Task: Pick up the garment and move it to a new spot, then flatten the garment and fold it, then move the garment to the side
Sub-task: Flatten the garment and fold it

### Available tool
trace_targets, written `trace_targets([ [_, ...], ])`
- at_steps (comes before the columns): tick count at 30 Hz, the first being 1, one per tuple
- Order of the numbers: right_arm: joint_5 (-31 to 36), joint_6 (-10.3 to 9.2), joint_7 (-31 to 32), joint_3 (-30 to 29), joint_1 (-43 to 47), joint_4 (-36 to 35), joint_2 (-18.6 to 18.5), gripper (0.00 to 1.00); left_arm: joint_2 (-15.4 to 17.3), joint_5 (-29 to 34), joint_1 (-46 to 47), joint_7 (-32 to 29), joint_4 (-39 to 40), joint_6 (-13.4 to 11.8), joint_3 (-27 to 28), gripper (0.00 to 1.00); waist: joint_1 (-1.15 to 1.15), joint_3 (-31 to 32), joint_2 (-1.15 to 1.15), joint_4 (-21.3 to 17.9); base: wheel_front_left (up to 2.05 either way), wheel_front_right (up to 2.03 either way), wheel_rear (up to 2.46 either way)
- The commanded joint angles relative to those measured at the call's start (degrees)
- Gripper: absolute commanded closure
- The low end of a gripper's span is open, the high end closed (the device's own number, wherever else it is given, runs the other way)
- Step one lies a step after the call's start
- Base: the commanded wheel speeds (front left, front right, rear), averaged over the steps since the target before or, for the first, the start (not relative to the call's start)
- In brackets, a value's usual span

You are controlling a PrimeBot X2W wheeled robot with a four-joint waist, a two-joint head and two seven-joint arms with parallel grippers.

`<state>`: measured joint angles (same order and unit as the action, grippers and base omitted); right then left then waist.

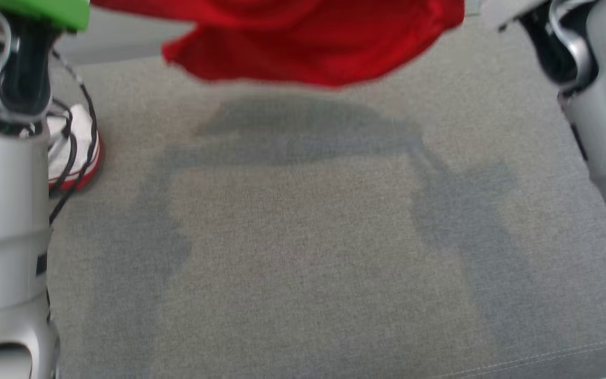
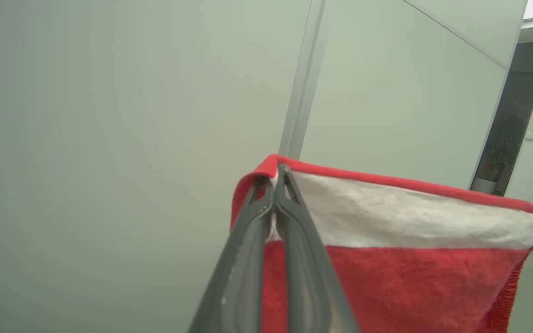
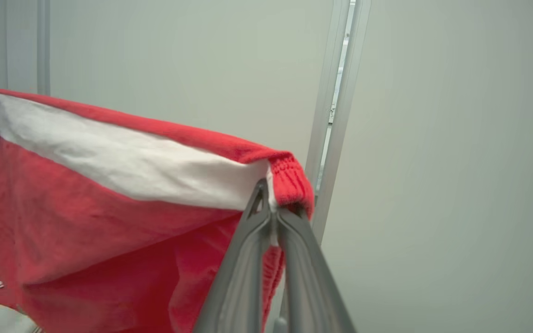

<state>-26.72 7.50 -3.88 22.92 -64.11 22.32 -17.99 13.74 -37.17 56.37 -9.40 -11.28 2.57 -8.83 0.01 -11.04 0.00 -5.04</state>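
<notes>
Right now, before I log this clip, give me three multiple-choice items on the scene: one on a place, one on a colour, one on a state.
1. Where is the red garment relative to the grey surface?
A) lying flat on it
B) hanging above it
C) folded at its side

2. What colour is the band along the garment's held edge?
A) white
B) blue
C) black

3. How do the left gripper and right gripper stand?
A) both open
B) one open, one shut
C) both shut on the garment

Answers:
1 B: in the head view its lower edge hangs clear of the surface, with a shadow beneath.
2 A: both wrist views show a white strip under the red edge.
3 C: each wrist view shows the jaws pinched together on a top corner.
</notes>
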Motion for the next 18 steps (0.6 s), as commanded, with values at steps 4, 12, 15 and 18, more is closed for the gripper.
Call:
trace_targets([
  [4, 1.39, -0.02, -4.67, 0.69, -5.81, 9.17, 1.19, 1.0, -1.21, 1.65, 5.8, 3.02, -7.05, 1.15, -1.27, 1.0, -0.01, -6.82, 0.0, 2.24, 0.0, 0.0, 0.0],
  [12, -3.48, -0.02, -8.77, 9.64, -3.09, 21.24, 2.37, 1.0, -3.24, 1.4, 0.42, 7.12, -17.46, 3.93, -5.87, 1.0, -0.01, -9.57, 0.0, 3.02, 0.0, 0.0, 0.0],
  [15, -6.87, -0.02, -9.58, 14.32, -0.47, 21.73, 1.43, 1.0, -3.35, 0.09, -4.12, 8.78, -17.95, 4.53, -7.65, 1.0, -0.01, -9.8, 0.0, 2.83, 0.0, 0.0, 0.0],
  [18, -10.02, -0.02, -10.39, 18.33, 2.54, 20.4, 0.18, 1.0, -2.6, -1.36, -9.32, 10.57, -16.88, 4.84, -9.06, 1.0, -0.01, -9.51, 0.0, 2.41, 0.0, 0.0, 0.0],
])
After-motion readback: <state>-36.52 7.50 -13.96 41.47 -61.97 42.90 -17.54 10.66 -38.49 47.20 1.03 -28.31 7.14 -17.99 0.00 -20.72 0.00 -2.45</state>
